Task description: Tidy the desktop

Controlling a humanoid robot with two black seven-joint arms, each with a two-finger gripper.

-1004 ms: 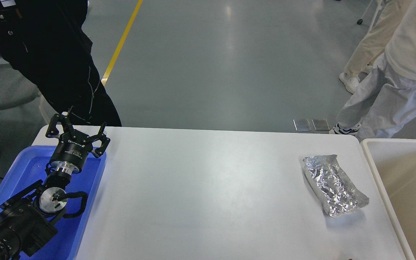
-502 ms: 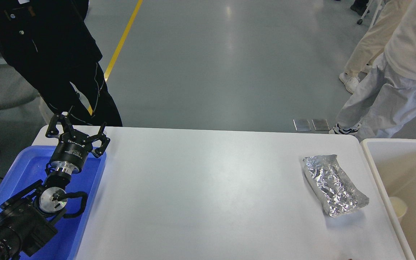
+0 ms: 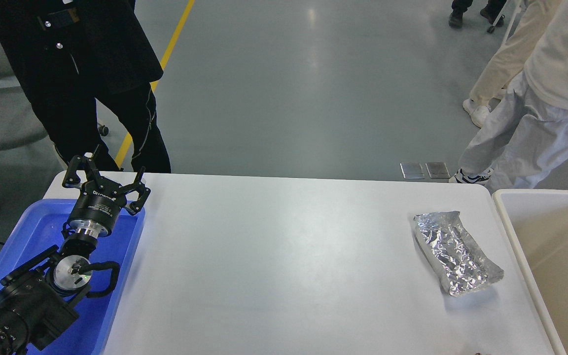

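The white desktop [image 3: 284, 256] fills the middle of the head view. A crumpled silver foil pouch [image 3: 455, 252] lies flat on it near the right edge. My left gripper [image 3: 105, 173] is open and empty, held above the far corner of the blue tray [image 3: 116, 296] at the left, far from the pouch. My right gripper is out of view; only a small dark bit shows at the right edge.
A beige white-rimmed bin [image 3: 513, 231] stands just right of the desktop. A person in black [image 3: 77, 74] stands behind the far left corner. A person in white [image 3: 535, 98] stands behind the far right corner.
The dark part of my right arm at the right edge has dropped almost out of view, and the pale round thing in the bin no longer shows. The person in black shifted right. My left arm has not moved.
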